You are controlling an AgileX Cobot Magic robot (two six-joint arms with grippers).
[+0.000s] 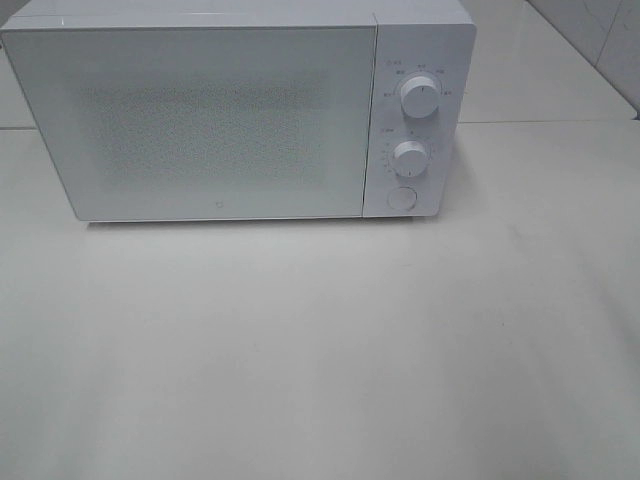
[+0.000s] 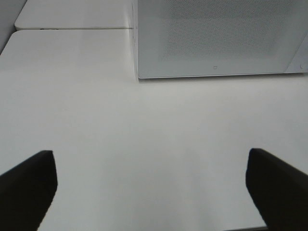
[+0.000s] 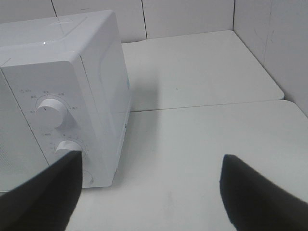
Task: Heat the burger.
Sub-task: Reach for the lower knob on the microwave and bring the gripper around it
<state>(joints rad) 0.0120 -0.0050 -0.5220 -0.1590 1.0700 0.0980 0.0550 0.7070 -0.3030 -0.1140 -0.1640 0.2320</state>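
Observation:
The burger and its pink plate are out of view in all three views. A white microwave [image 1: 230, 110] stands at the back of the white table with its door shut; its inside does not show through the door. It has two knobs, an upper knob [image 1: 419, 98] and a lower knob [image 1: 411, 158], and a round button [image 1: 401, 198]. My left gripper [image 2: 151, 192] is open and empty, held back toward the near edge of the table, well away from the microwave door [image 2: 216, 38]. My right gripper [image 3: 149, 192] is open and empty, held back from the microwave [image 3: 62, 91], well away from its knobs. Neither gripper shows in the exterior high view.
The white table [image 1: 320, 350] has a seam behind the microwave, where a second tabletop [image 3: 202, 67] meets it. White tiled walls [image 3: 269, 38] stand at the back and right.

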